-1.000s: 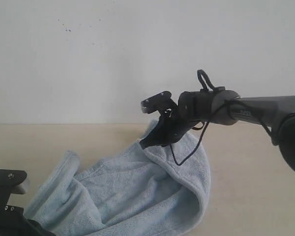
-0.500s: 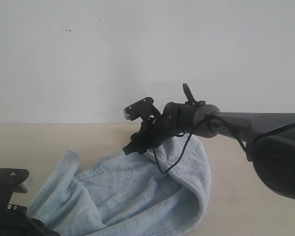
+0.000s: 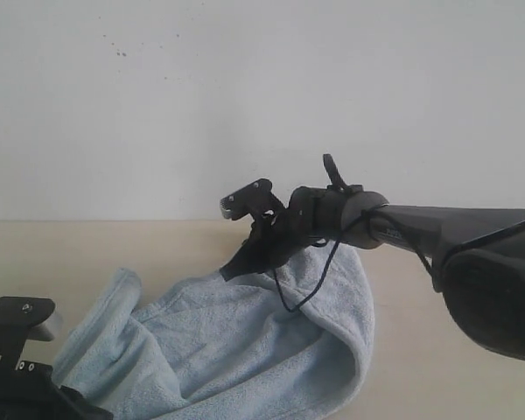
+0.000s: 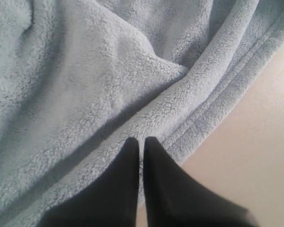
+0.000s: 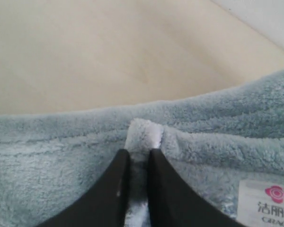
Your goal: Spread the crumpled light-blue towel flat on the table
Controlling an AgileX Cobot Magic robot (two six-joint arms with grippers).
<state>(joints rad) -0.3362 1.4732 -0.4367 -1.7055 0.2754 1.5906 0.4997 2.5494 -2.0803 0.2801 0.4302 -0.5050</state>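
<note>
**Table (image 3: 446, 350) carries rumpled towel (image 3: 245, 341)**

Your right gripper (image 5: 138, 158) is clamped on a fold of the hem. Your left gripper (image 4: 141, 142) sits closed over another hem stretch. A small white label (image 5: 267, 201) lies beside the right pinch.

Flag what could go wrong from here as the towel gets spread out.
1. The right fingers pinch only a thin ridge of the towel by its hem; a pull may slip it free.
2. The left fingers sit closed at the hem, holding no cloth; the towel might drag instead of spreading.
3. The cable loop under the right wrist hangs over the cloth and could snag.
</note>
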